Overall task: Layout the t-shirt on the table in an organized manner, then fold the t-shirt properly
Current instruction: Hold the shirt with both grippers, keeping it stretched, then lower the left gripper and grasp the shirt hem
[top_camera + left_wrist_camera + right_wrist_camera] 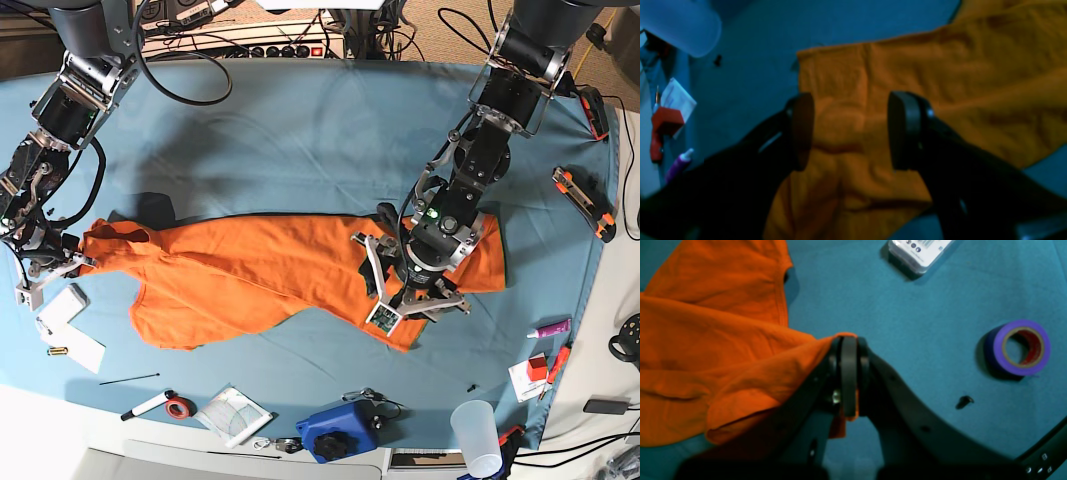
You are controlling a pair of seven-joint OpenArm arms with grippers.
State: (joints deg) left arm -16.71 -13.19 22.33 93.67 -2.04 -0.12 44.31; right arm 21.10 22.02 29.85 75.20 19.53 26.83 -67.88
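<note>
The orange t-shirt (pixel 260 275) lies stretched out left to right on the table (pixel 300 140), wrinkled and partly doubled over. My right gripper (pixel 849 373) is shut on a hem corner of the t-shirt (pixel 723 350); in the base view that gripper (pixel 62 262) is at the shirt's far left end. My left gripper (pixel 853 133) hangs part open well above the t-shirt (pixel 940 83), its black pads (pixel 907 130) either side of a fabric ridge with nothing gripped. In the base view this gripper (pixel 410 292) is over the shirt's right end.
A purple tape roll (pixel 1018 348), a white box (pixel 920 253) and a small black screw (pixel 964 401) lie near the right gripper. At the front edge are a plastic cup (pixel 475 435), a blue tool (pixel 335 430) and papers (pixel 235 410). Orange cutters (pixel 585 200) lie at the right.
</note>
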